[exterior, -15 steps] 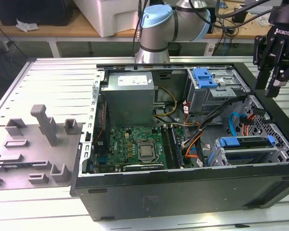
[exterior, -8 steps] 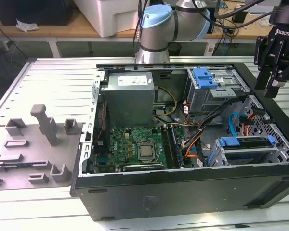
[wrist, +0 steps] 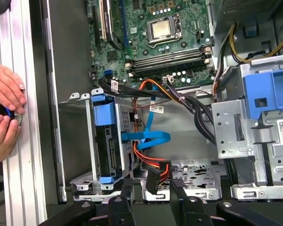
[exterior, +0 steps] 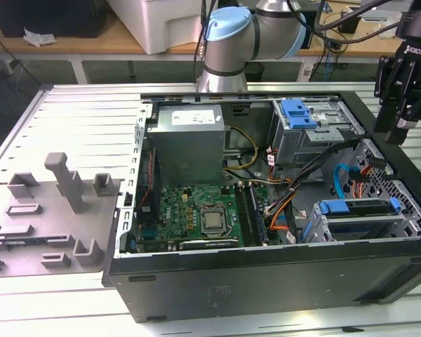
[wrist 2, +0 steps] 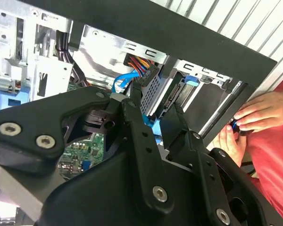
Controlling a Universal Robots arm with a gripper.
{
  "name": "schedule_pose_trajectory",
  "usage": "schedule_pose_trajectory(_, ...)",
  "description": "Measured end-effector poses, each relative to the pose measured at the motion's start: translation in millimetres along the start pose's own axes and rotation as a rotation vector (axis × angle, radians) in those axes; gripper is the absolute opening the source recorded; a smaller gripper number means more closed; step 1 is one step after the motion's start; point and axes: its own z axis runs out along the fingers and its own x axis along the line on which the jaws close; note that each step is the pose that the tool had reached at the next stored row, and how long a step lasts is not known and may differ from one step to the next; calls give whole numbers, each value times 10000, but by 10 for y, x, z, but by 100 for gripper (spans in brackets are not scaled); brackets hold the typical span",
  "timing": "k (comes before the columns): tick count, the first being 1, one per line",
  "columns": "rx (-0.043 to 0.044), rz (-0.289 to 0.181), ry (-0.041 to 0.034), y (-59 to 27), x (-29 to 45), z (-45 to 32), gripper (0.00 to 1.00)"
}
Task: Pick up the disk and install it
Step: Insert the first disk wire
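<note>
The disk [exterior: 358, 223], a grey drive framed in a blue caddy, sits in the drive cage at the near corner of the open computer case on the exterior view's right. In the first wrist view the disk [wrist: 106, 146] stands on edge in that cage, blue tabs at both ends. My gripper [exterior: 398, 133] hangs well above the case's far-right edge, apart from the disk. Its black fingers [wrist: 127, 190] stand open with nothing held; loose orange and blue cables [wrist: 148, 141] lie far below them. In the second wrist view the gripper [wrist 2: 153, 107] frames the cage.
A second blue bracket [exterior: 298, 112] tops the upper bay. The grey power supply [exterior: 189, 137] and motherboard [exterior: 196, 217] fill the case's left half. A person's hands [wrist: 4, 101] rest on the table rail beside the case wall. A grey fixture [exterior: 63, 186] stands left.
</note>
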Motion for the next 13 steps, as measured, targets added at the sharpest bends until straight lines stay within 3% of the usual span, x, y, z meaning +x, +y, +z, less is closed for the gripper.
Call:
schedule_pose_trajectory(6, -87, 341, 51, -10, -17, 14, 44)
schedule_pose_trajectory(9, -106, 452, 133, -11, -34, 22, 44)
schedule_pose_trajectory(13, -118, 608, 349, -15, -61, 46, 44)
